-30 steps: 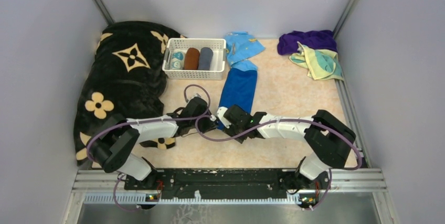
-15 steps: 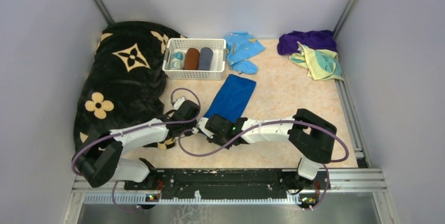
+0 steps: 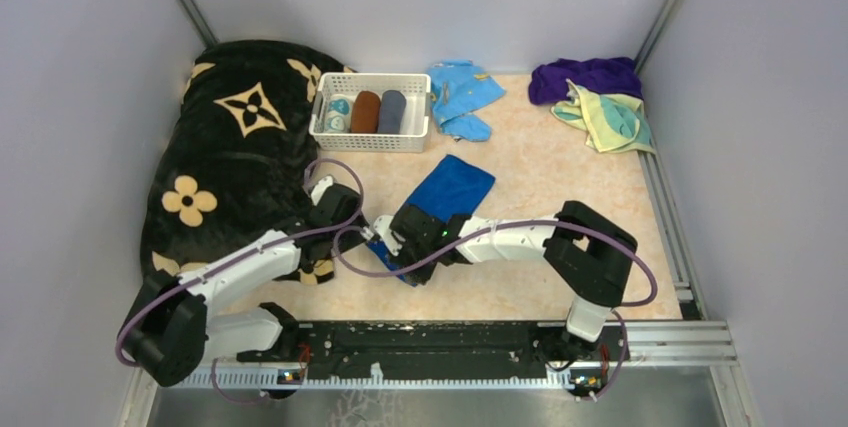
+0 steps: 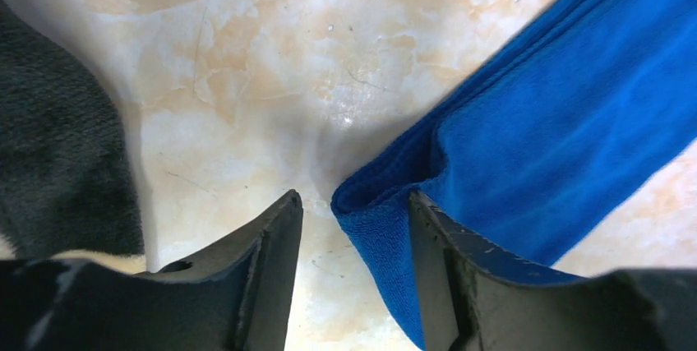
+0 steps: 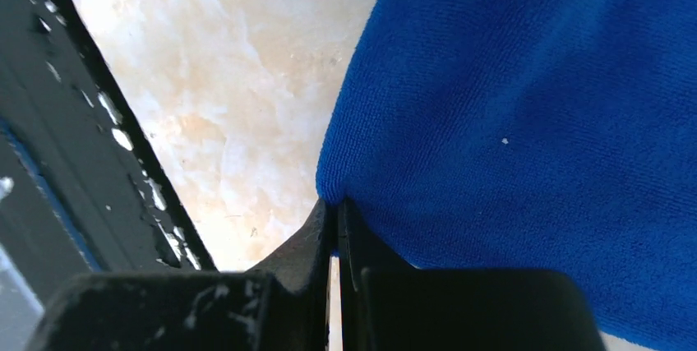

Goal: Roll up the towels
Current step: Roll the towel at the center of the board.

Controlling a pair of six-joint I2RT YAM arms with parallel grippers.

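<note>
- Since a second ago, the royal blue cloth towel (image 3: 450,192) has been dragged away from the white slotted plastic basket (image 3: 368,143) toward the arms and swung onto a slant. Both arms have drawn back and to the left with it.
- It now lies flat on the marbled beige table top (image 3: 560,177). Its long axis runs from far right to near left, and its near end is at the two grippers.
- The right gripper (image 5: 335,211) is clenched, with one near corner of the towel pinched at its tips.
- The left gripper (image 4: 353,203) has its fingers spread. The other near corner sits between them, close to the right-hand finger and apparently not clamped, though the wrist view cuts off the lower part.
- The towel stretches away from both sets of fingers, so a roll would travel up that slanted axis. The left arm probably has to close on its corner first.
- The black fleece blanket with tan flowers (image 3: 235,147) lies just beside the left gripper, so that side is tight. There is bare table to the right of the towel, and the basket stands beyond its far end.
- The pale yellow towel with teal markings (image 3: 612,119) and the dark purple towel (image 3: 585,75) lie heaped in the far right corner, well apart and not yet rolled.
</note>
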